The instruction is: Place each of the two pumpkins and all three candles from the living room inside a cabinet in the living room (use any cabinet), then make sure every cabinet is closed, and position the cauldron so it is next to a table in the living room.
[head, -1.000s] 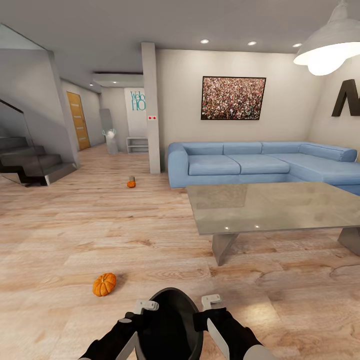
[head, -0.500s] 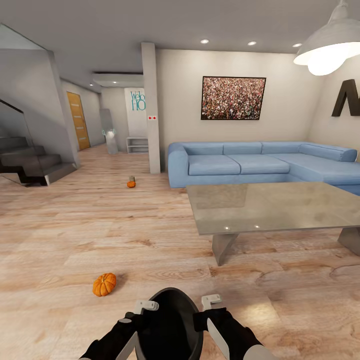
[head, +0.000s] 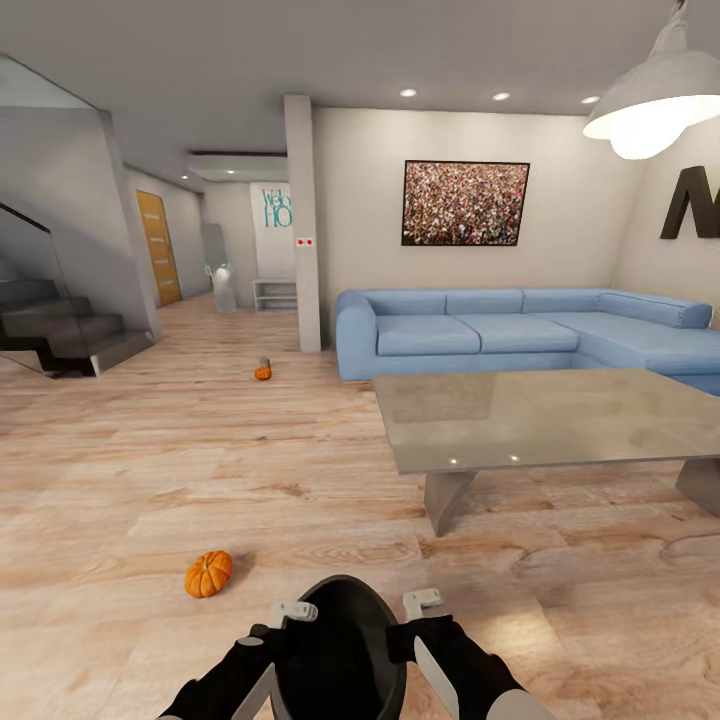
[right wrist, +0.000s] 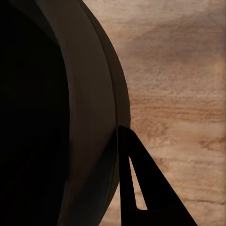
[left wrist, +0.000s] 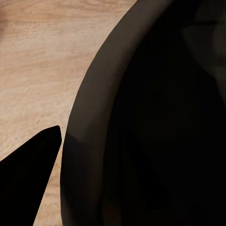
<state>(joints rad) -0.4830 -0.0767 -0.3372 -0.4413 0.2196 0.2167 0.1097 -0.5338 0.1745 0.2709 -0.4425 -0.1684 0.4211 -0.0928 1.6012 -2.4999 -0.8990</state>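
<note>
Low at the head view's bottom, the left hand (head: 283, 612) and right hand (head: 424, 603) clamp the black cauldron (head: 345, 640)'s rim between them, above the wood floor (head: 150, 470); one pumpkin (head: 208, 574) lies just ahead-left, the glass-topped table (head: 540, 415) ahead-right.

Blue sofa (head: 500, 335) (L-shaped), staircase (head: 60, 335), pendant lamp (head: 655, 95)

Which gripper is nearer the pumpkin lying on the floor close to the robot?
Left. The left gripper sits on the cauldron's pumpkin side, below and right of the pumpkin; the right gripper is across the cauldron, farther away.
</note>
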